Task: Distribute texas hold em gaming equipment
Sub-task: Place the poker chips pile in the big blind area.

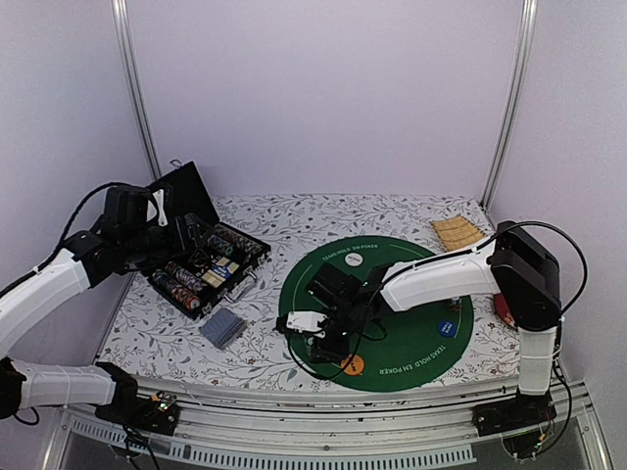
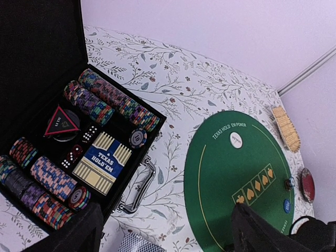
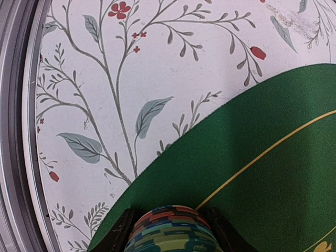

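My right gripper (image 3: pixel 172 233) is shut on a striped poker-chip stack (image 3: pixel 173 231), which sits at the near-left rim of the green felt (image 3: pixel 252 173). Seen from above, that gripper (image 1: pixel 326 343) is low over the felt beside an orange disc (image 1: pixel 353 364). A white disc (image 1: pixel 356 249) and a blue disc (image 1: pixel 443 330) also lie on the felt. My left gripper (image 2: pixel 168 236) is open and empty, hovering over the open black case (image 1: pixel 201 264), which holds rows of chips (image 2: pixel 115 100) and a card box (image 2: pixel 102 163). A grey-blue deck (image 1: pixel 222 327) lies in front of the case.
A tan slatted mat (image 1: pixel 458 232) lies at the back right. A red cushion (image 1: pixel 505 308) is partly hidden by my right arm. The case's raised lid (image 2: pixel 42 52) stands at the left, and its metal handle (image 2: pixel 137 184) juts toward the felt.
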Tool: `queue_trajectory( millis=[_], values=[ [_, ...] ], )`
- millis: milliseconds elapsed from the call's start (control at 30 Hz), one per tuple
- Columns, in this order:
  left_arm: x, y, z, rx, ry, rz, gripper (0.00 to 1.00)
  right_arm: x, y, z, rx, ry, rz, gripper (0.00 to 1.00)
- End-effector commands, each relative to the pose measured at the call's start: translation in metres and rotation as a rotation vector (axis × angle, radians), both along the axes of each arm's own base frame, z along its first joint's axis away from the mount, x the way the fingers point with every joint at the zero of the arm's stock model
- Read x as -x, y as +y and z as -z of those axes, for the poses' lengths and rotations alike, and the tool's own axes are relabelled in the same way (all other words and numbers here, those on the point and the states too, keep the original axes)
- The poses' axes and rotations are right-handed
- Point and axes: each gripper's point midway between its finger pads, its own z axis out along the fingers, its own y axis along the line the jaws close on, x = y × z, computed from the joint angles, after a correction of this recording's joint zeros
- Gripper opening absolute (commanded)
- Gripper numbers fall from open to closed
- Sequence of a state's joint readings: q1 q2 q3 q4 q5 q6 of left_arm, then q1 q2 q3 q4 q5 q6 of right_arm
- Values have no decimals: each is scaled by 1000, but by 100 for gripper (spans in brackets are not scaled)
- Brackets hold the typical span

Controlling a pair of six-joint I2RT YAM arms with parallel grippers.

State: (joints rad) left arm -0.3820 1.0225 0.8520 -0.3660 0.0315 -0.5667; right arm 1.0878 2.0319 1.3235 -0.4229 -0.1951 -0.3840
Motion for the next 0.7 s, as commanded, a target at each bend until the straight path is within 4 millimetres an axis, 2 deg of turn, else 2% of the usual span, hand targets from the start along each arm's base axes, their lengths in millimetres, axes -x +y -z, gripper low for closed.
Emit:
queue_trajectory(
  millis=[0,333,433,467,533,567,600,667],
  values=[
    [-3,2,-10,-16,-22,2,87,-5,-13,33,76,28,30,45],
    [-2,9,-17,-44,-41,-20,87,-6,-18,40,90,30,40,49],
    [-2,10,-18,-47,-43,-21,87,-5,-20,40,96,33,39,54],
    [-2,10,-18,-49,-44,-21,87,-4,-20,40,98,35,36,57],
    [-2,10,-19,-51,-47,-20,87,-3,-21,37,94,35,34,70],
    [-3,10,-19,-53,-49,-20,87,-4,-21,34,86,29,37,80],
    [-3,10,-19,-56,-50,-20,87,-5,-20,30,78,24,41,97],
    [-3,11,-19,-61,-50,-21,87,-4,-16,20,51,28,41,99]
  ],
)
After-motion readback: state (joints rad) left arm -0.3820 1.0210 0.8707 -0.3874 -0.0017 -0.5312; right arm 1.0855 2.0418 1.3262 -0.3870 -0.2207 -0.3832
